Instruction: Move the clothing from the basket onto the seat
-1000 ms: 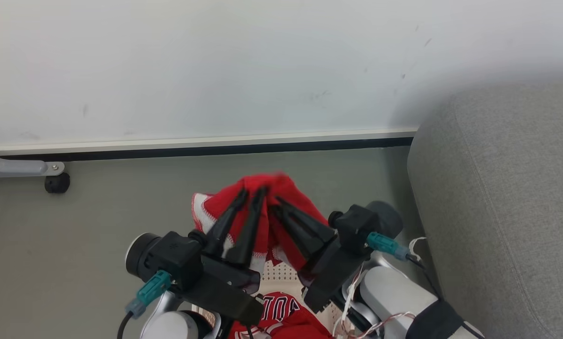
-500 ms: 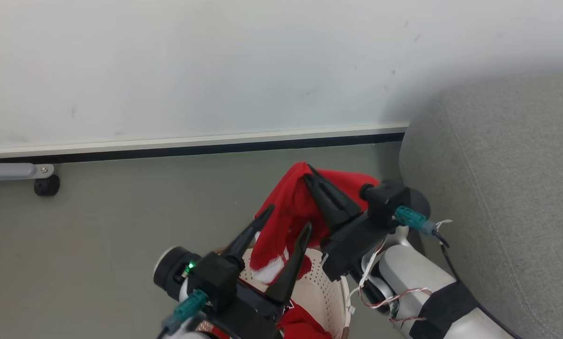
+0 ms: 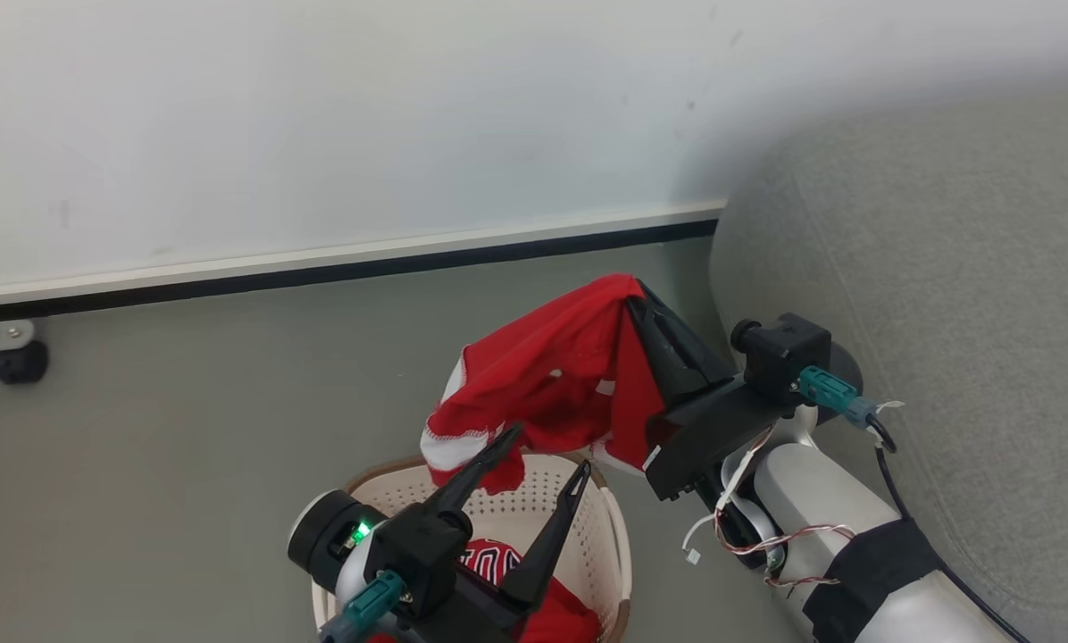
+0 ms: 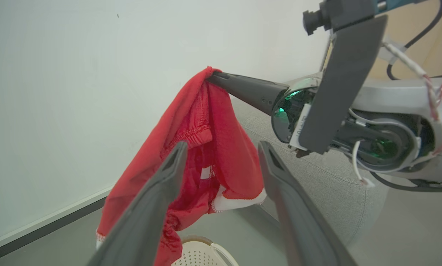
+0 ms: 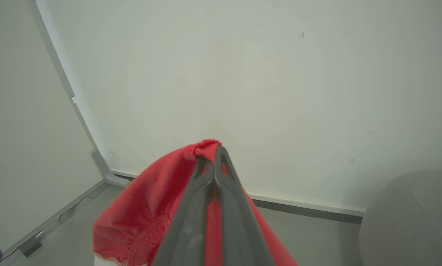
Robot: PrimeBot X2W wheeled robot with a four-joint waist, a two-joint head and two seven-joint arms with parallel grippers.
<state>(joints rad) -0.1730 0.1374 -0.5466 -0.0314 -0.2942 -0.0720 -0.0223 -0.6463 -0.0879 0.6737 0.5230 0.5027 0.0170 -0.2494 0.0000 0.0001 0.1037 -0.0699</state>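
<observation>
While my right claw (image 3: 634, 288) is pinched tight on a fold of the jersey (image 3: 552, 375), the cloth hangs from its tip, up above the basket (image 3: 512, 509), and drapes down toward my left side. My left claw (image 3: 547, 451) is spread wide with nothing in it, lower down over the basket. The jersey's bottom hem hangs right at its fingertips, and I cannot tell whether cloth and fingers touch. The jersey is thin, limp red fabric bunched into soft folds, with white trim stitched along its edges. A second jersey (image 3: 498, 567), also red and with dark white-edged lettering, lies crumpled in the basket's bottom. The basket is cream plastic with rounded corners, walls dotted with small holes and a brown rim. The sofa (image 3: 945, 268) rises just right of my right arm, a bulky, rounded shape covered in coarse grey woven cloth. The held jersey hangs to its left, apart from it. Below is a smooth grey floor (image 3: 186, 429), and a pale wall (image 3: 320, 116) stands beyond
</observation>
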